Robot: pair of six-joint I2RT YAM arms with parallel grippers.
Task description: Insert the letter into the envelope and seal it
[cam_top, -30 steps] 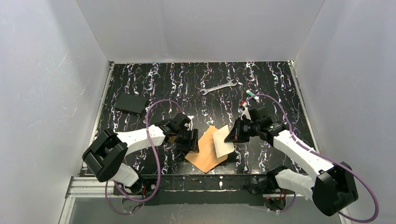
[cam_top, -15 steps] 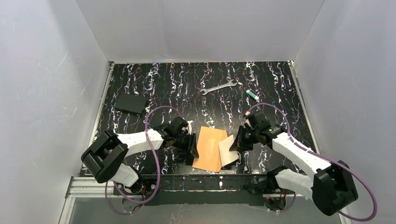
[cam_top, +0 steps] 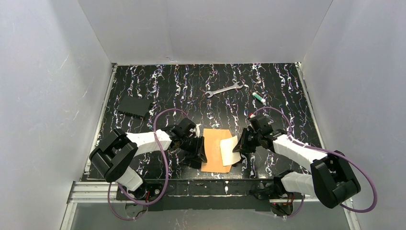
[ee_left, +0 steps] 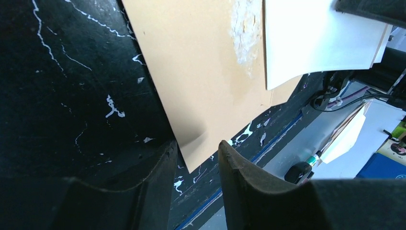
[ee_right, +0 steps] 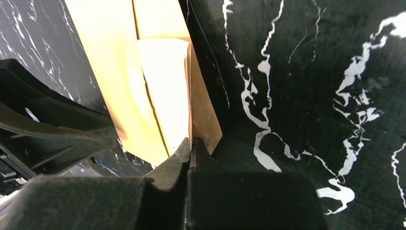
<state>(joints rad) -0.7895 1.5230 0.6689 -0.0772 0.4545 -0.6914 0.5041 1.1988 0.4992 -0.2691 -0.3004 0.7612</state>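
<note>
Right gripper (ee_right: 191, 143) is clamped on the letter's (ee_right: 165, 96) edge, holding it over the envelope (ee_left: 191, 72) by the table's (cam_top: 191, 91) near edge. Left gripper (ee_left: 197, 160) straddles the envelope's near corner, jaws parted, apparently not clamping it. Pushing the letter now could slide the unpinned envelope or buckle the sheet.

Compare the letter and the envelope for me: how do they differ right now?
The letter is pale cream; the envelope is orange-brown. The letter is bowed, pinched by the right end effector; the envelope lies flat on the table. Both are paper sheets, overlapping.
</note>
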